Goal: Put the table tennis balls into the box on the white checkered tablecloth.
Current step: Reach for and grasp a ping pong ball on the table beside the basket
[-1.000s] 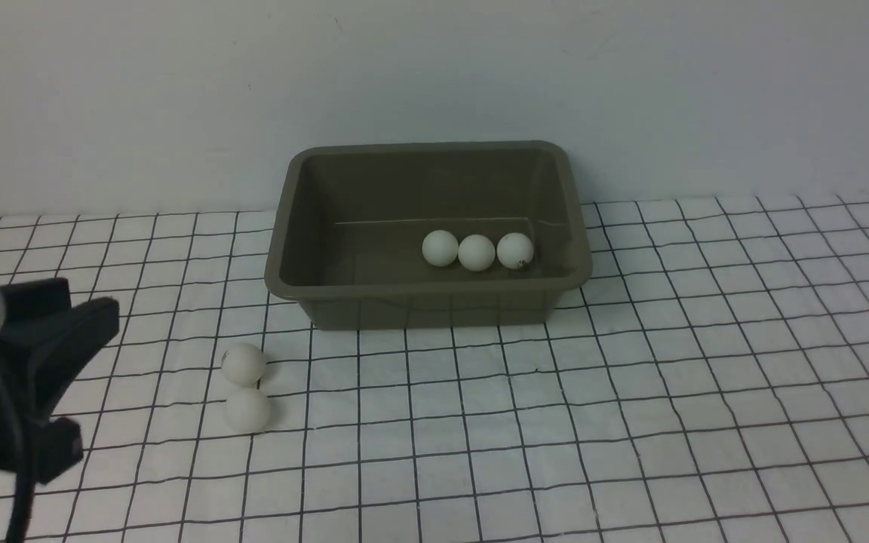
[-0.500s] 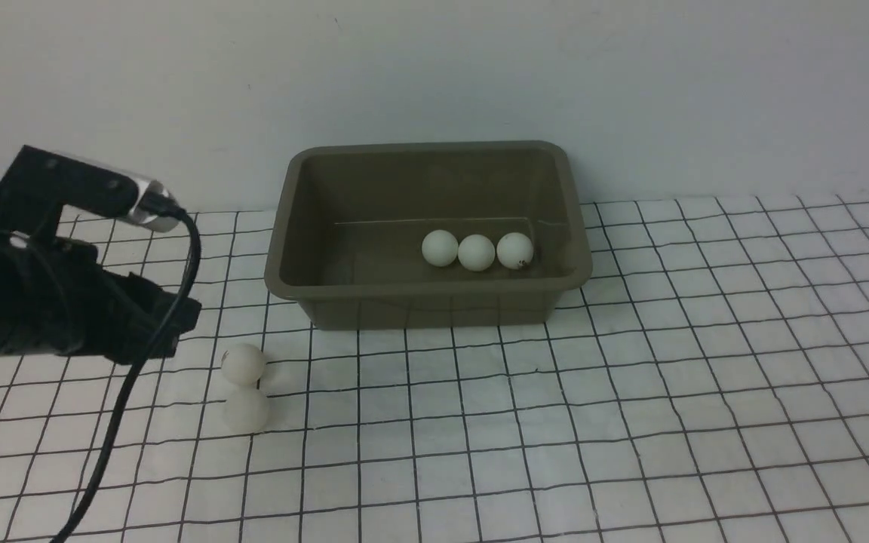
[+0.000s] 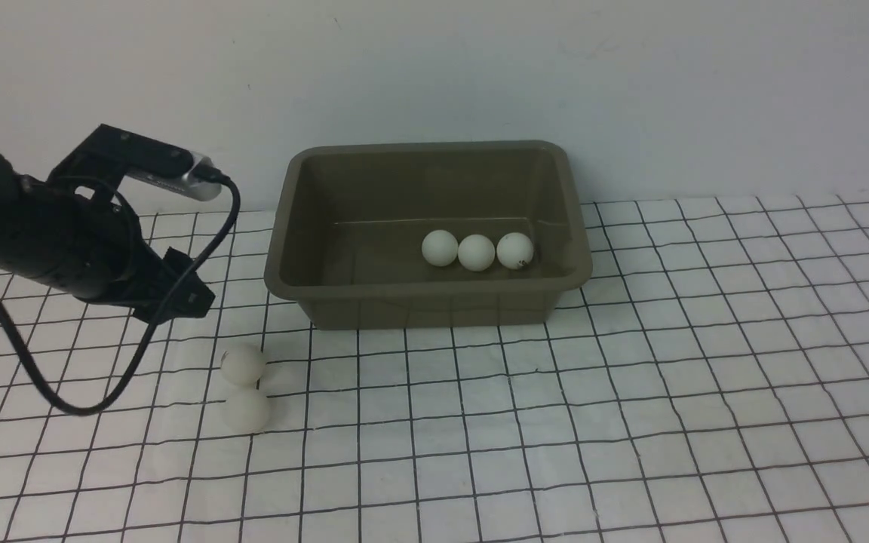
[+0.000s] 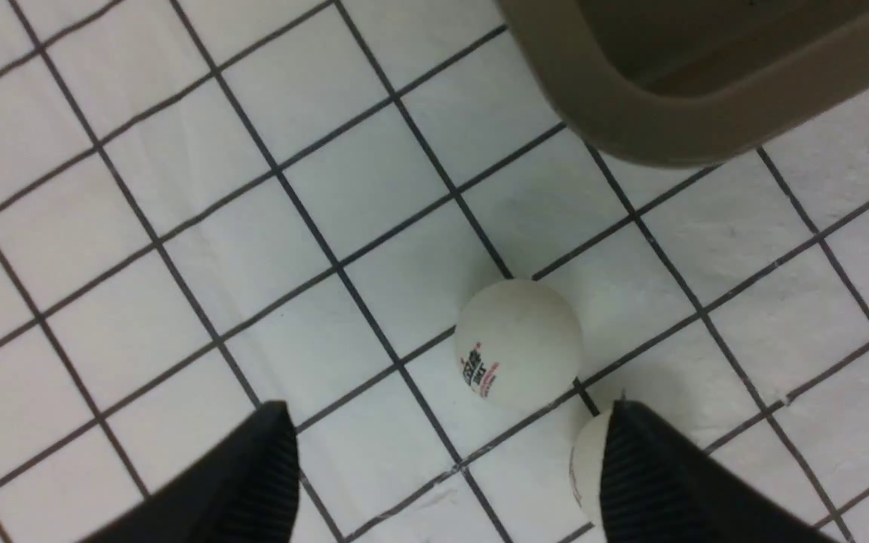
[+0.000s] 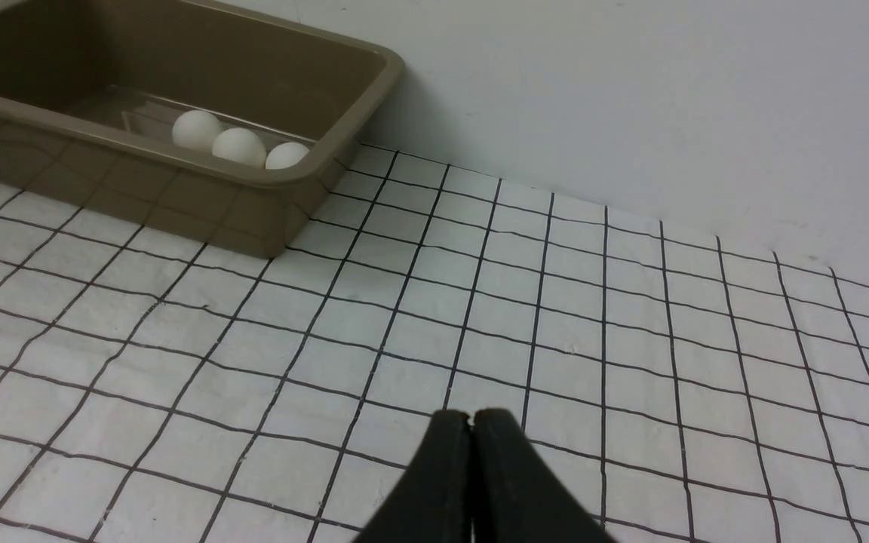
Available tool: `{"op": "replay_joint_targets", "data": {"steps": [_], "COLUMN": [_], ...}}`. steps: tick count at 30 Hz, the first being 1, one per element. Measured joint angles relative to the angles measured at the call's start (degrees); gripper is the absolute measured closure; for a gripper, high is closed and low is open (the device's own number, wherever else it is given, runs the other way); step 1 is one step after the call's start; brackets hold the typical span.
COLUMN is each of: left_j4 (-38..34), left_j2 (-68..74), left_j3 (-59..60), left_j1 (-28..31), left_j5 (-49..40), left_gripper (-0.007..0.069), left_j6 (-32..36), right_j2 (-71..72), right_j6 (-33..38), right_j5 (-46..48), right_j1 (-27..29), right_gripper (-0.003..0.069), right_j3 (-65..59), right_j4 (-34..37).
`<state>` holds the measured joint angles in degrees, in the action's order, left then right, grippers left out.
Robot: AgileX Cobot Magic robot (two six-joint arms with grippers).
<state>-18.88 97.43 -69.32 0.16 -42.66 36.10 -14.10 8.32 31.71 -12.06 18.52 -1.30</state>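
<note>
Three table tennis balls (image 3: 477, 252) sit in a row inside the olive-brown box (image 3: 427, 305) at the centre of the front view, toward its right end, on the white checkered tablecloth (image 3: 631, 377), while two more balls (image 3: 243, 364) lie close together on the cloth at lower left, near the box's front left corner. The left gripper (image 4: 447, 415) hangs over that pair, jaws spread wide and holding nothing. The right gripper (image 5: 471, 426) has its jaws pressed together above the cloth.
</note>
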Motion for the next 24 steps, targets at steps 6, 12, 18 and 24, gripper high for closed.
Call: {"op": "replay_joint_targets", "data": {"steps": [6, 12, 18, 24], "left_j4": [7.1, 11.5, 14.1, 14.4], "left_j2": [5.1, 9.0, 11.1, 12.3], "left_j3": [-5.4, -7.2, -7.3, -7.3], "left_j1": [-5.8, -7.6, -7.6, -7.6], "left_j5": [-0.7, -2.4, -2.8, -3.0], "left_gripper": [0.0142, 0.0142, 0.0142, 0.0142], "left_j6": [-7.2, -11.9, -13.8, -14.0], "right_j2": [0.0, 0.0, 0.0, 0.0], "right_j6": [0.0, 0.0, 0.0, 0.0], "right_j5": [0.0, 0.0, 0.0, 0.0], "right_j1": [0.0, 0.0, 0.0, 0.0], "right_gripper": [0.0676, 0.0676, 0.0676, 0.0676], "right_j3": [0.0, 0.0, 0.0, 0.0], "right_j4": [0.0, 0.0, 0.0, 0.0]}}
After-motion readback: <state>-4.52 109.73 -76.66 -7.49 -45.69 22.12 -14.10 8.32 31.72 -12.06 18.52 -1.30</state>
